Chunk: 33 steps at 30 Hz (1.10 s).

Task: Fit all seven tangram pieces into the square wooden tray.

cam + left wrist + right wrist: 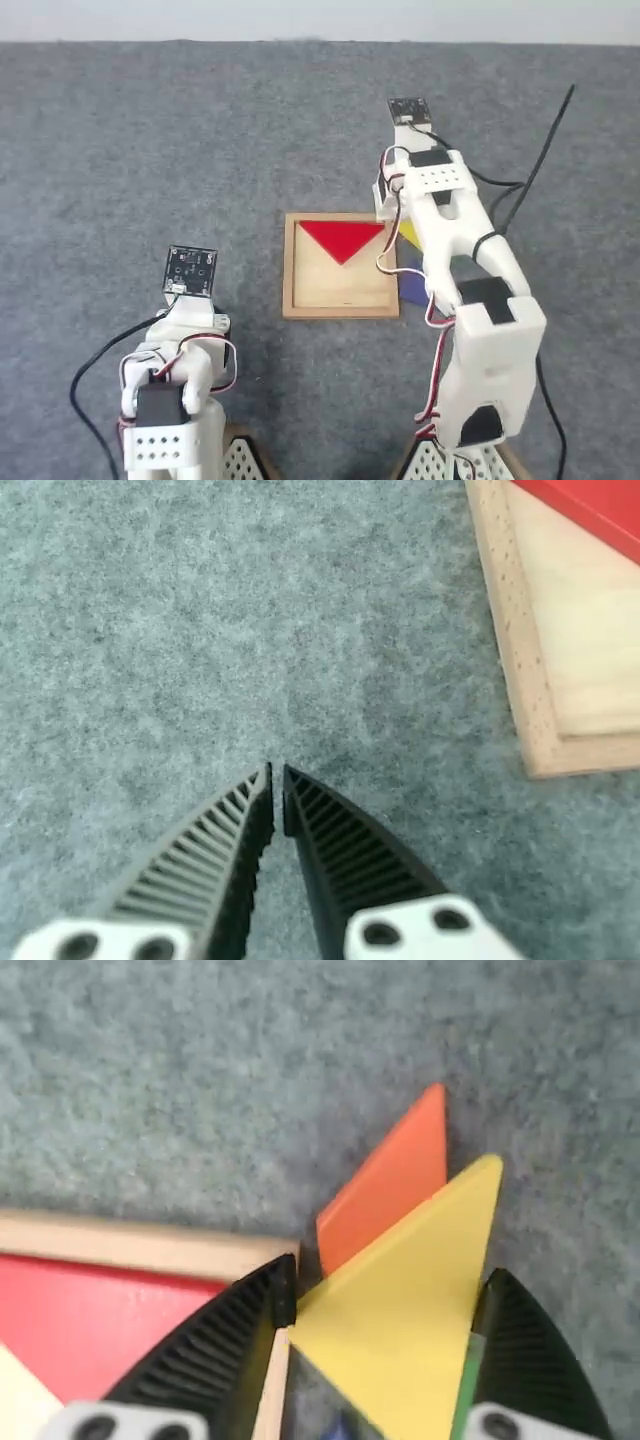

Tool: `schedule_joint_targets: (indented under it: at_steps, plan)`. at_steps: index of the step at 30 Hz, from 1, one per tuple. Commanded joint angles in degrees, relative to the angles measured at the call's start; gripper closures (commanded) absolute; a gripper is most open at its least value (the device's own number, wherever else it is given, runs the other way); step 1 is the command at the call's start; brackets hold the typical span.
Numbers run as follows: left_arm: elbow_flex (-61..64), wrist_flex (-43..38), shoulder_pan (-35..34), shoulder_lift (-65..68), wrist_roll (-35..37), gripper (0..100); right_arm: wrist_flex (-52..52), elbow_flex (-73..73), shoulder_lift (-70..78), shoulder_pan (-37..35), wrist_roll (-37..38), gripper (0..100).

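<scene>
You are clamping the yellow triangle [405, 1355] between the right gripper [390, 1282] jaws over the tray [288, 265] rim, the left gripper [277, 780] jaws sitting together beside the tray; one red triangle [342, 238] is lying inside, six seemingly remaining.

The high camera looks steeply down over the whole grey mat [150, 150] from above my bases. My left wrist camera peers along my closed left gripper [277, 780], low over the mat, beside the tray [510, 630] edge. My right wrist camera sits closer, past my right gripper [385, 1295] clasping the yellow triangle [420, 1260]. All three share the tray.
</scene>
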Motion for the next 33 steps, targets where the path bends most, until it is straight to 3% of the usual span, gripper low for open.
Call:
schedule_joint_targets:
  at_steps: [1, 7, 12, 22, 30, 33]
  plan:
    - [-0.57, 0.18, 0.35, -0.97, -0.09, 98, -1.54, 5.27, -7.6, 1.1, -0.35, 72.0]
    - [-0.57, 0.18, 0.35, -0.97, -0.09, 98, -4.62, 12.84, -12.53, 0.57, 4.66, 72.0]
    - [-0.57, 0.18, 0.35, -0.97, -0.09, 98, -3.21, 13.63, -13.23, -0.57, 4.48, 74.4]
    - [-0.57, 0.18, 0.35, -0.97, -0.09, 98, 3.65, 13.36, -17.54, -10.15, -0.09, 77.5]
    - [-0.57, 0.18, 0.35, -0.97, -0.09, 98, 4.18, 18.81, -27.12, -13.85, 0.79, 77.5]
    - [-0.57, 0.18, 0.35, -0.97, -0.09, 98, 4.35, 21.54, -32.13, -13.32, 4.66, 77.5]
